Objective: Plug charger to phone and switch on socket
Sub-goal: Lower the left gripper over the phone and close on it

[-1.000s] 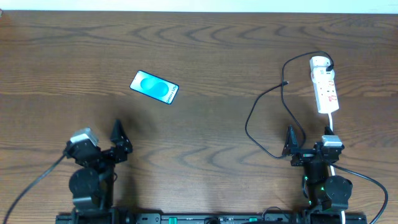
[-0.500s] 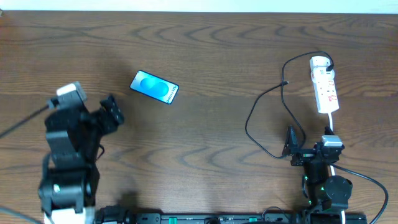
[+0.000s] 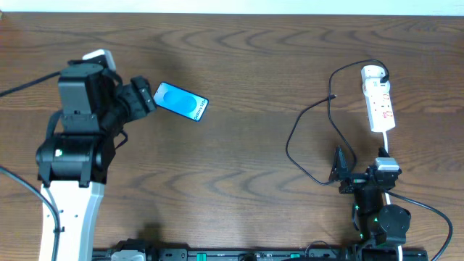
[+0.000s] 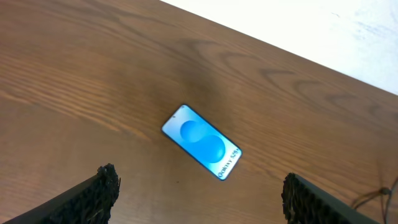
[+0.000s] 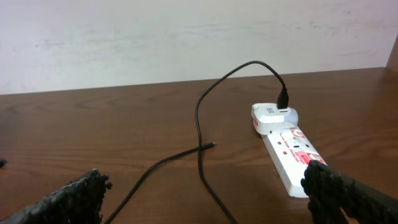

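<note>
Count: 1 phone (image 3: 180, 101), 1 white power strip (image 3: 379, 101) with 1 white cord (image 3: 386, 143), 1 thin black charger cable (image 5: 198, 127) ending in 1 plug tip (image 5: 212, 145), 2 arms carrying 1 gripper each, left gripper (image 4: 199, 186) and right gripper (image 5: 208, 190), all on 1 wooden table (image 3: 239, 181).

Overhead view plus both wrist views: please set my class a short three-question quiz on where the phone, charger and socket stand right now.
1. True or false: the charger, running from the socket, has its free tip in the phone.
2. The open left gripper hovers by: A the phone, B the socket, C the charger's tip.
3. Fill in: the phone lies screen ____.
Key: 1 false; 2 A; 3 up.
</note>
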Controlling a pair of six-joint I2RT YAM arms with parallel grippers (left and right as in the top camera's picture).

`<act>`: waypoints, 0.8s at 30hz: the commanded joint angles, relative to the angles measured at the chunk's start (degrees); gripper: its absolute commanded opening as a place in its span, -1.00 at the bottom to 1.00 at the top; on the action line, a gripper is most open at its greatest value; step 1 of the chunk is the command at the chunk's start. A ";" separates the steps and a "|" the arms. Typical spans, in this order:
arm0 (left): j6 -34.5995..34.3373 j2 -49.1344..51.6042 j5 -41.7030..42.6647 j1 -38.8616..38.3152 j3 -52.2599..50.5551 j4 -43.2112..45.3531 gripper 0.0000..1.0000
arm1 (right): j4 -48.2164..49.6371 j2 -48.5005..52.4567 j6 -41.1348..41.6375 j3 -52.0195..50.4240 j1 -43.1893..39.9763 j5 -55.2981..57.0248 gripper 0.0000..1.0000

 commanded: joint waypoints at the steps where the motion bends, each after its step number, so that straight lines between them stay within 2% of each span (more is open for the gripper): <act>1: -0.11 0.94 0.35 -1.84 2.14 0.35 0.71 | -0.24 -0.48 0.52 -0.07 0.24 -0.13 0.99; 12: -0.15 0.94 1.44 -3.08 1.75 -2.27 0.72 | -0.26 -0.48 0.52 -0.07 0.24 -0.11 0.98; 21: -14.36 1.88 1.64 -3.10 1.75 -0.81 0.71 | -0.24 -0.48 0.52 -0.07 0.24 -0.11 0.99; 24: -15.89 3.37 1.05 -3.10 1.88 -0.79 0.71 | -0.24 -0.48 0.52 -0.07 0.24 -0.11 0.98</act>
